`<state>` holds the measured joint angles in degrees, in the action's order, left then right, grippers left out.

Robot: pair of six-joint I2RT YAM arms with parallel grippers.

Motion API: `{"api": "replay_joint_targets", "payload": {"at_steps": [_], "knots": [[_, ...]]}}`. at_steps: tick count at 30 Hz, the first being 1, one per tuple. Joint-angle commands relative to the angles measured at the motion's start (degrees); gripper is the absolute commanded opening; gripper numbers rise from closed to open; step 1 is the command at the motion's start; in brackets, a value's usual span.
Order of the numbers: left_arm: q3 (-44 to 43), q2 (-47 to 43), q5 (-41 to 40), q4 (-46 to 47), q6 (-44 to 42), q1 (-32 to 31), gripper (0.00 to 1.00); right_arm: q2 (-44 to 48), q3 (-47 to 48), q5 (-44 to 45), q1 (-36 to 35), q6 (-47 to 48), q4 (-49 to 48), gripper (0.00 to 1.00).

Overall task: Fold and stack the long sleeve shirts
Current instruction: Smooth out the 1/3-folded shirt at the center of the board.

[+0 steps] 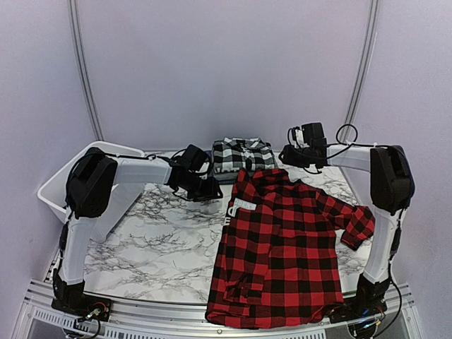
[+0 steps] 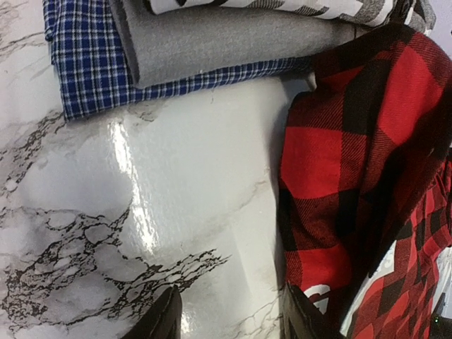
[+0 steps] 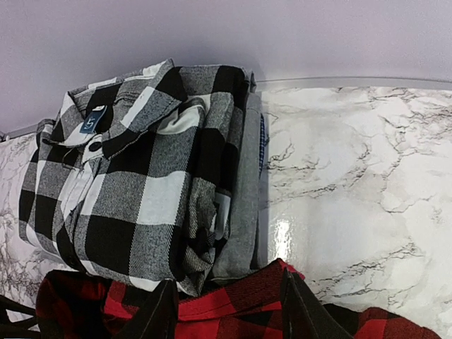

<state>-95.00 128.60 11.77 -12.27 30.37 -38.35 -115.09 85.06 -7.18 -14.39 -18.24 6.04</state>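
The red-and-black check shirt lies spread on the marble table, collar toward the back, its hem at the front edge. A folded stack stands at the back centre with the black-and-white plaid shirt on top. In the left wrist view the grey shirt and the blue plaid shirt lie under it. My left gripper is open and empty over bare marble, just left of the red shirt's edge. My right gripper is open above the red shirt's top edge, in front of the plaid stack.
A white plastic tub stands at the table's back left corner. The marble tabletop stretches left of the red shirt. Pale walls close in the back and both sides.
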Motion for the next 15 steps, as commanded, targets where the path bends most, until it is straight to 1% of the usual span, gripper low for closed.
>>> {"api": "replay_joint_targets", "payload": {"at_steps": [1, 4, 7, 10, 15], "knots": [[-4.5, 0.9, 4.7, 0.8, -2.8, 0.4, 0.53, 0.3, 0.5, -3.5, 0.1, 0.8, -1.1, 0.45], [-7.6, 3.1, 6.7, 1.5, -3.5, 0.3, 0.54, 2.4, -2.5, -7.3, -0.8, 1.0, -2.7, 0.47], [-10.8, 5.3, 7.1, 1.5, -3.9, 0.3, 0.54, 4.1, -4.7, -8.9, -4.0, 3.8, -3.1, 0.49], [-13.3, 7.6, 7.5, 1.5, -4.1, 0.3, 0.52, 2.9, -2.9, -11.1, -7.7, 8.3, -1.1, 0.55], [-13.1, 7.1, 6.4, 1.5, -3.9, 0.3, 0.52, -1.1, 2.4, -14.0, -10.3, 10.3, 1.5, 0.58]]}}
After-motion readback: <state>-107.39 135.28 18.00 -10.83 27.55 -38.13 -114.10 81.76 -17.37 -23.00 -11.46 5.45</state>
